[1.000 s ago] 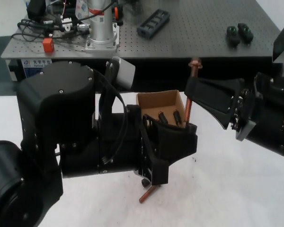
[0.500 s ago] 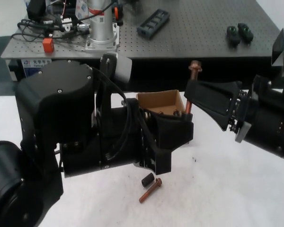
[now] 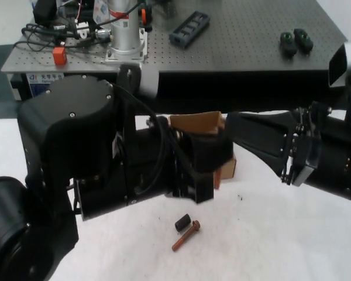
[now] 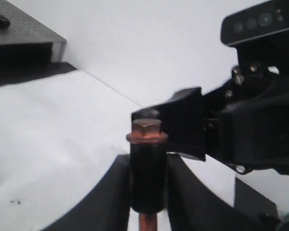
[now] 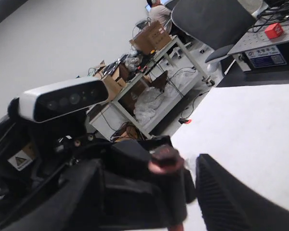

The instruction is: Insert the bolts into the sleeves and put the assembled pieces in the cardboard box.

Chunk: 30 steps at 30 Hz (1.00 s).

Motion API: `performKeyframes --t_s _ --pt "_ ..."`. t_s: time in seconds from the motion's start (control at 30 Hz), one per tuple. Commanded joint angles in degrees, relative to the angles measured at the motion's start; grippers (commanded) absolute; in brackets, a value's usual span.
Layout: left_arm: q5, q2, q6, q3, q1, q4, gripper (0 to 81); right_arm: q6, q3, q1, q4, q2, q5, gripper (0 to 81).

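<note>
Both sets of jaws were at one assembled piece: the left jaws gripped the black sleeve (image 4: 147,178), its long axis apparently upright, bolt (image 4: 147,131) head up and thread pointing down toward the cardboard box (image 3: 193,122) just below, while the right jaws stood open around the head.
</note>
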Motion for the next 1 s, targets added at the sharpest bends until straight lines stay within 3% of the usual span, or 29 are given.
performKeyframes --t_s 0.0,0.1,0.33,0.5,0.67,0.97 --pt "4.1 -1.8 0.9 0.4 -0.6 -2.0 0.7 -0.6 -0.5 -1.0 0.8 -0.8 -0.5 41.7" --pt "-3.5 0.2 0.3 -1.0 0.2 -1.7 0.7 -2.5 -0.5 -6.3 6.2 -2.1 -0.5 41.7" --pt "-6.8 19.0 -0.8 -18.9 6.6 15.1 0.7 -10.4 -0.5 -14.5 24.3 -4.5 3.7 41.7" --pt "-7.6 36.8 3.7 -39.3 8.8 32.0 0.7 -15.8 -0.5 -14.7 34.6 -4.5 10.4 41.7" --pt "-8.0 50.8 8.8 -57.3 9.2 47.0 0.7 -16.7 -0.5 -14.7 38.2 -4.5 12.2 41.7" --pt "-8.0 60.2 8.4 -68.9 9.2 56.7 0.5 -17.3 -0.5 -14.7 38.2 -4.5 13.8 41.7"
